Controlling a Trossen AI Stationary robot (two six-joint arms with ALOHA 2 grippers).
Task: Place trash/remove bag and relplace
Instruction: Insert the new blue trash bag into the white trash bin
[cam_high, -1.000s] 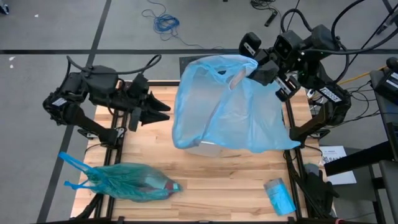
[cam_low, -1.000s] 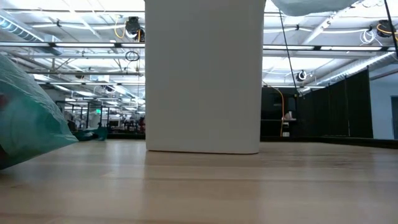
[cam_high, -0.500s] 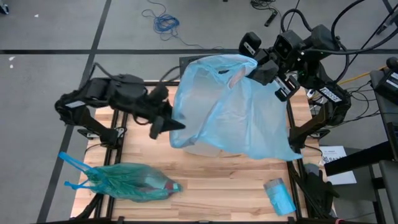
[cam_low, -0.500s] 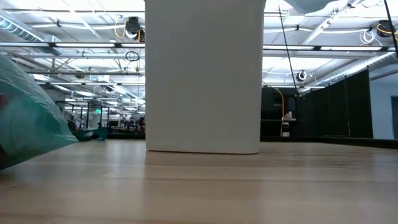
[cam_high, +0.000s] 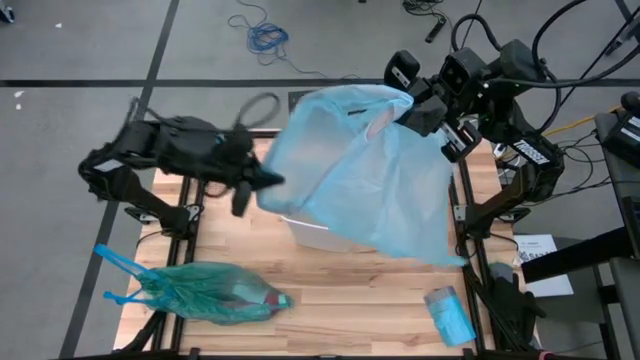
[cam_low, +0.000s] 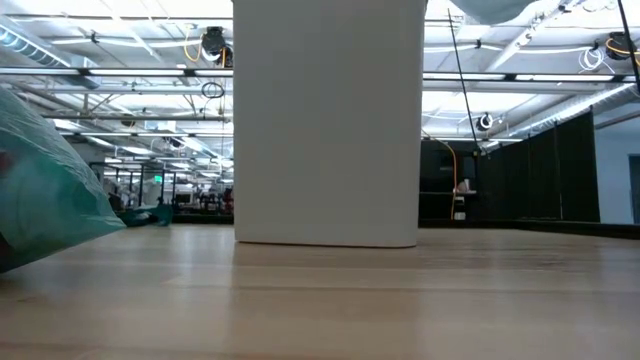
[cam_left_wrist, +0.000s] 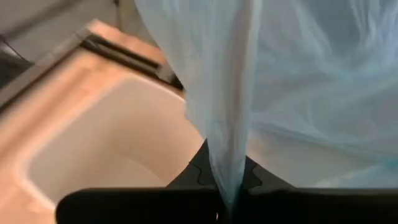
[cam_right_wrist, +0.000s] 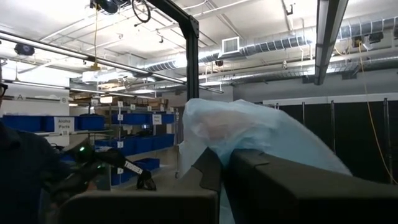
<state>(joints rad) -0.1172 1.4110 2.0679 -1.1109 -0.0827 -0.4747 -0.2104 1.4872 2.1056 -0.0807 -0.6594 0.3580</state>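
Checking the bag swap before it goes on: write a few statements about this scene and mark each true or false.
1. Both claws grip the blue bag. True: left claw at one edge, right claw at the other.
2. The full green bag sits in the bin. False: it lies on the table.
3. The blue bag hangs over the bin. True.
4. A blue packet lies beside the left arm. False: it lies on the right arm's side.

Legible text on the blue bins: "Aloha Parts".
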